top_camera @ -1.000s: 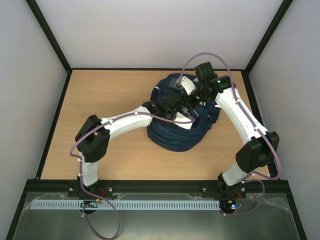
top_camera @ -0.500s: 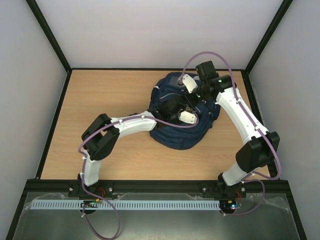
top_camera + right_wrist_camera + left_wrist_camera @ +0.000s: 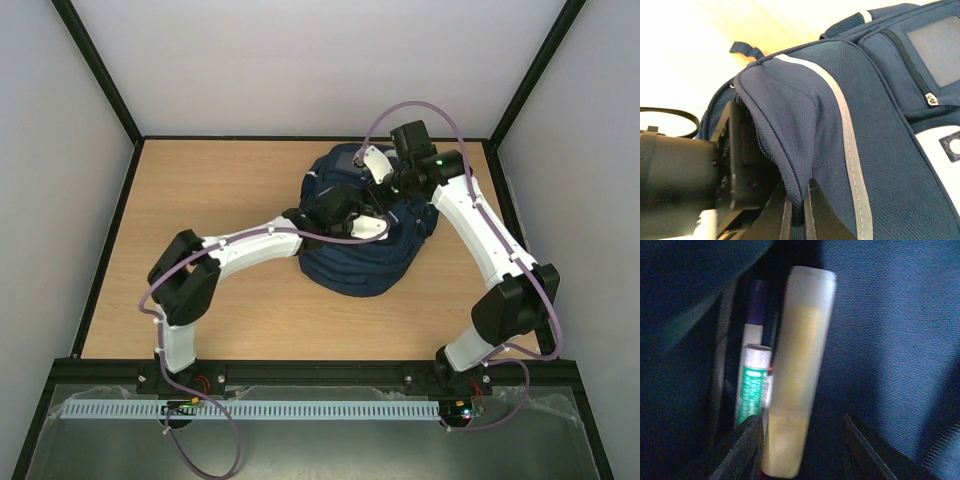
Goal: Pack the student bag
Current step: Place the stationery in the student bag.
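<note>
- A light wood-grain worktop (image 3: 200, 200) fills the middle of the overhead view, edged in black.
- Plain pale walls close it in: a back wall (image 3: 320, 60) across the top, a left wall (image 3: 50, 200) and a right wall (image 3: 595, 180).
- Black frame posts (image 3: 95, 70) slant inward from both upper corners.
- A black rail (image 3: 320, 368) runs along the worktop's lower edge.
- A white slotted strip (image 3: 300, 410) crosses the bottom of the frame, on a grey glossy surface (image 3: 100, 445).
- The light is soft and even; the right wrist view's upper left is washed out to pale yellow-white.
</note>
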`<state>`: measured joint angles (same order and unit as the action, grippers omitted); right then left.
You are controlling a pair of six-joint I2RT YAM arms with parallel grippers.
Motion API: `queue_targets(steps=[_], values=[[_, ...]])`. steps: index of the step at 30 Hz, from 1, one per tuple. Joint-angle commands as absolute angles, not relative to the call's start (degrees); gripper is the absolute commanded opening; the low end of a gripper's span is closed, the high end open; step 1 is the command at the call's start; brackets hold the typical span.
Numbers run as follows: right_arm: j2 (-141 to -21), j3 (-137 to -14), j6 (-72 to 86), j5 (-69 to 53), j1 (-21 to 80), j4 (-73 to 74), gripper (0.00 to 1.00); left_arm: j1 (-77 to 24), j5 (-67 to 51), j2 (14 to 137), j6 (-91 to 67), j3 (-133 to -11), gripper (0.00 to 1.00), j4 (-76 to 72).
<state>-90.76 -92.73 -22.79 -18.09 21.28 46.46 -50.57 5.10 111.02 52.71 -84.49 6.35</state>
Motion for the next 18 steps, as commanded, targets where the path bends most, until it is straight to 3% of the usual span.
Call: queue_targets(steps=[1, 7, 12, 14, 17, 18], values=[[-87.4, -94.6, -22.0, -23.9, 22.8, 47.1, 0.01, -48.7, -1.9, 101.4, 46.0, -81.9, 0.46, 9.1], [-87.2, -92.9, -22.9, -23.7, 22.8, 47.1, 0.01, -48.4, -16.7, 94.6, 43.6, -79.0, 0.47, 19.4], [-85.8, -88.5, -25.7, -22.7, 22.8, 48.1, 0.01, -46.0, -18.8, 87.6, 37.6, -71.6, 0.47, 21.8], [-85.0, -86.0, -28.0, -23.1, 22.8, 49.4, 0.13, -43.6, -19.4, 83.8, 35.1, -68.0, 0.47, 21.9], [-84.3, -84.0, -29.7, -23.8, 22.8, 52.1, 0.45, -40.1, -19.4, 78.8, 33.0, -62.3, 0.48, 21.5], [-83.8, -83.5, -29.4, -23.2, 22.8, 52.3, 0.52, -38.6, -19.2, 77.6, 31.6, -61.1, 0.49, 21.6]])
